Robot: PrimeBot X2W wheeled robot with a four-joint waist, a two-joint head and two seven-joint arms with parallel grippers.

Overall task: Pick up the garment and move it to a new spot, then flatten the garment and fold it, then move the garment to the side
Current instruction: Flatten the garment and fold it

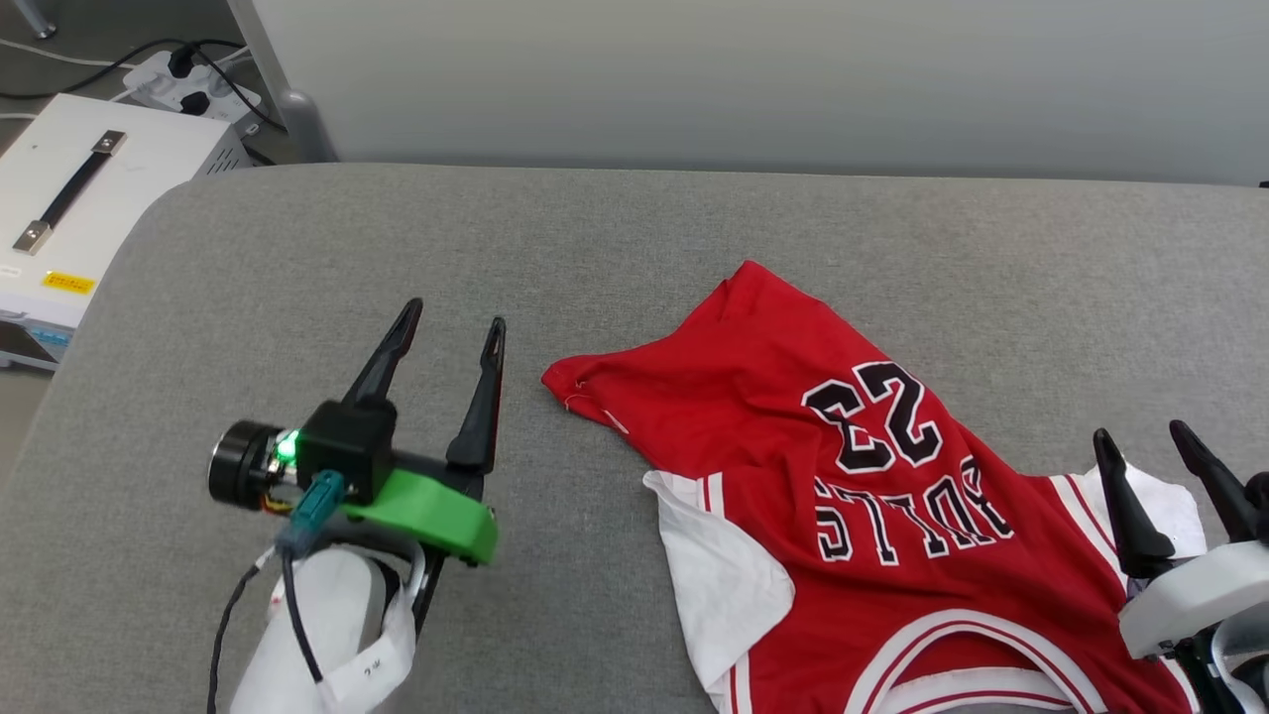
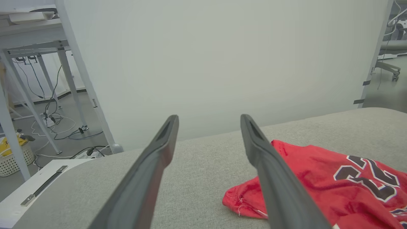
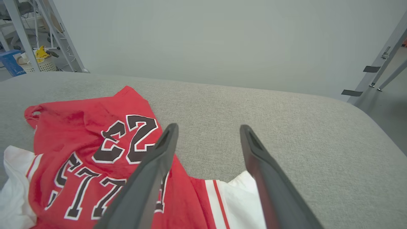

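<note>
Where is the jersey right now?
In the head view the garment lies crumpled on the grey surface, right of centre, between the open left gripper and the open right gripper, held by neither.

A grey fabric-covered surface (image 1: 634, 228) with rounded corners spans the head view from left edge to right. In the lower right of the frame the garment (image 1: 763, 397) lies rumpled on it, printed side up, with 23 and the letters upside down. 1 white sleeve (image 1: 724, 565) spreads toward the lower middle.
</note>
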